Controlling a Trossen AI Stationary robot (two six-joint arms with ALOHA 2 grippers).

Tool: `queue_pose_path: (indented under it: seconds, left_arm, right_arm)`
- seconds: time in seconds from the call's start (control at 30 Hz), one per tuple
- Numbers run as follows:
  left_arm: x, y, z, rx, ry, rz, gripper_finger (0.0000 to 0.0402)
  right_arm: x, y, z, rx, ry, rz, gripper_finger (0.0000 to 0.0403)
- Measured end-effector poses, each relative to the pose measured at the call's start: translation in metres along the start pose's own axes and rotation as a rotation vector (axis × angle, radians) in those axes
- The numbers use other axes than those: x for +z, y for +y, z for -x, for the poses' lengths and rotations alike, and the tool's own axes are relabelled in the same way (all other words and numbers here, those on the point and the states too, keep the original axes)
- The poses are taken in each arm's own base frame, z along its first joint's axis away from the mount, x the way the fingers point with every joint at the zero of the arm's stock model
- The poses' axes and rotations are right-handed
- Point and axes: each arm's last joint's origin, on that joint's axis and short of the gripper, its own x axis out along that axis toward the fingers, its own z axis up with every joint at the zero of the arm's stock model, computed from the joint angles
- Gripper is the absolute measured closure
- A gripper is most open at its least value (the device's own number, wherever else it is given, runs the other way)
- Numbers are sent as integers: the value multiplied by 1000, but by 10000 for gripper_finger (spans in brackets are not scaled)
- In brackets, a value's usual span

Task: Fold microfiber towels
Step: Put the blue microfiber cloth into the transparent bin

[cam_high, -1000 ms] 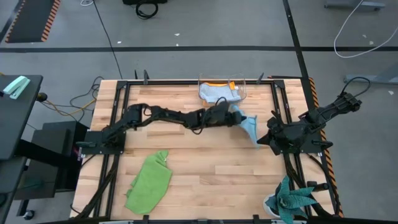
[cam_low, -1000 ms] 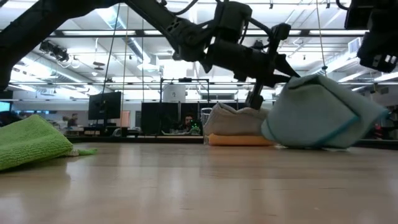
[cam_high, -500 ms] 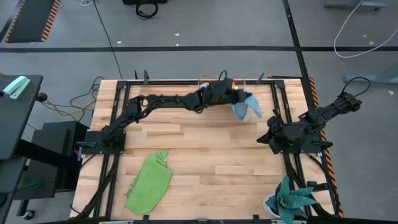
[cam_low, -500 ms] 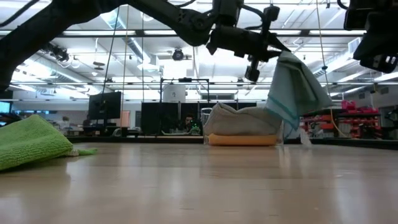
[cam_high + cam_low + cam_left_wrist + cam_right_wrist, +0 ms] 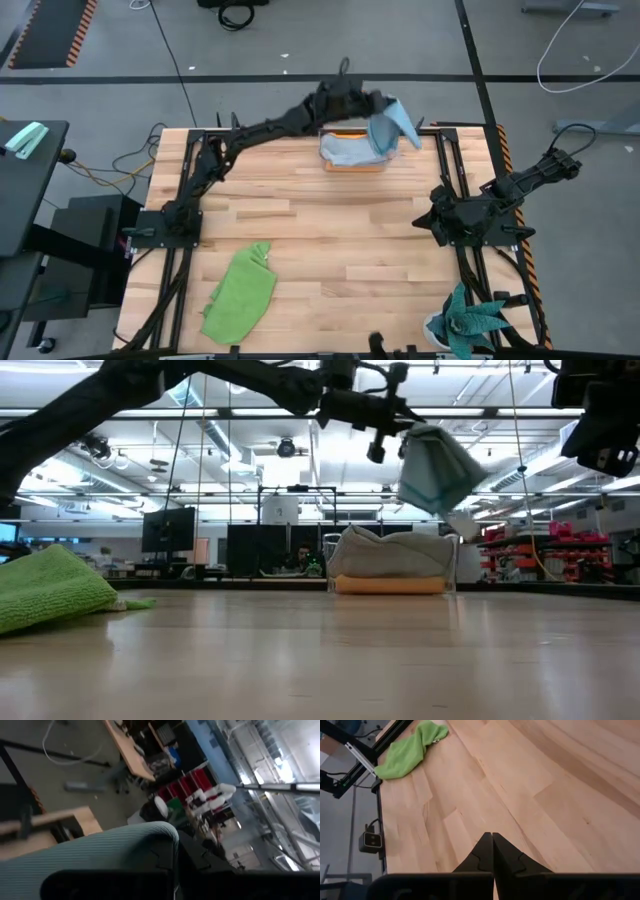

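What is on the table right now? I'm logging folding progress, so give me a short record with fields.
left pincer: shut on the light blue towel, lifted above the clear box
right pincer: shut, empty, over bare table at the right side
in box: grey towel on orange-yellow towel
lime green towel: crumpled, unfolded, front left of the table

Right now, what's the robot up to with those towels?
The left gripper is shut on the light blue towel and holds it in the air over the clear box at the far edge of the table. That box already has a grey towel lying on an orange one. The green towel lies crumpled near the front left. The right gripper is shut, waiting over the table's right side.
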Motion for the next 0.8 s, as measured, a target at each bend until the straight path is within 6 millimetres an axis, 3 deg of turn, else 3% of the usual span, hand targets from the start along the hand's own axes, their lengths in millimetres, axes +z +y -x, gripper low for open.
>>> queue_pose_path:
  seconds: [0.17,0.33,0.8]
  left_arm:
    - [37,11,8,7,-32,18,392]
    - [52,22,12,27,-22,44,392]
    - [27,44,14,237,207,57,392]
  right_arm:
    - [1,-1,0,-20,-34,-23,402]
    - [6,-3,-1,-48,-75,-58,402]
    - [11,-6,-3,-72,-104,-83,402]
